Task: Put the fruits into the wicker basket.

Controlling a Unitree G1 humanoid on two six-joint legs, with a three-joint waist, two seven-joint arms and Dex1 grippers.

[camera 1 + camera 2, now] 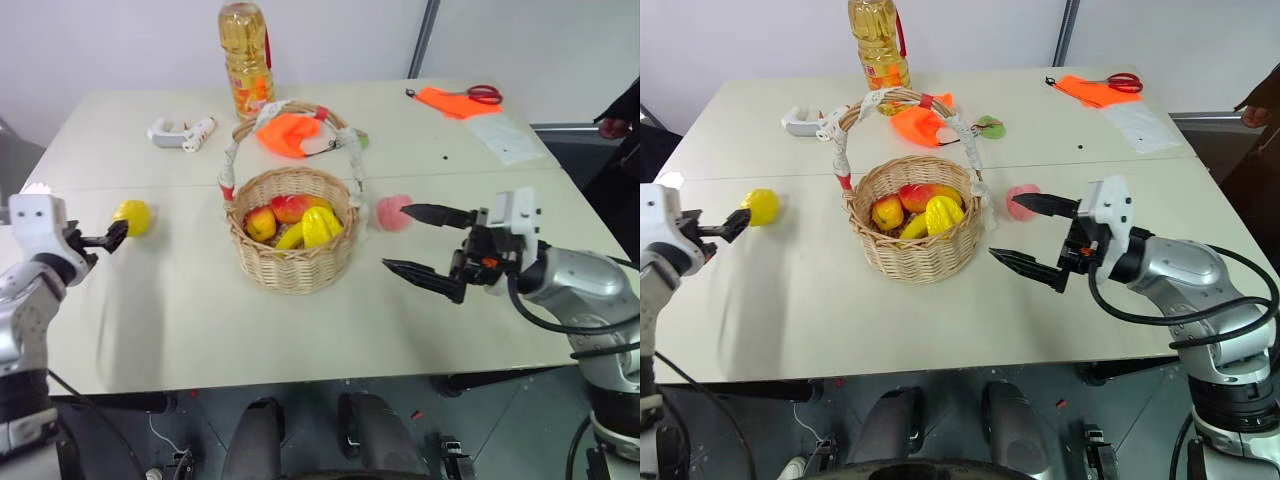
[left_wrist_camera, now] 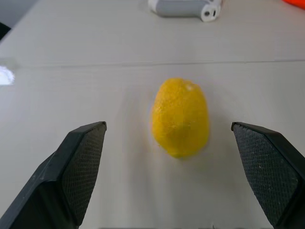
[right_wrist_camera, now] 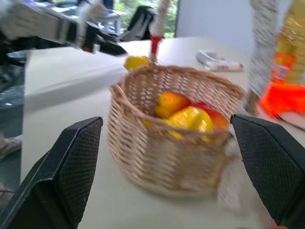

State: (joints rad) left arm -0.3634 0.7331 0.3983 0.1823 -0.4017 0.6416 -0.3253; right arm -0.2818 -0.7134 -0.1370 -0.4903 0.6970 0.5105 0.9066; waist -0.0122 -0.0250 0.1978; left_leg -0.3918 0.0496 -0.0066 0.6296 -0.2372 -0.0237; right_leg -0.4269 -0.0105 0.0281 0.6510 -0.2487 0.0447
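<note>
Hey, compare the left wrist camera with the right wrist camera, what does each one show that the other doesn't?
Left wrist camera: a bare tabletop with the yellow lemon lying between the open left tool's fingers, not touched.

Right wrist camera: the wicker basket between the open right tool's fingers, with yellow and red-yellow fruits inside, its wrapped handle, the oil bottle and an orange cloth.

Both: the lemon, seen behind the basket from the right wrist, and the white handheld device further back.
</note>
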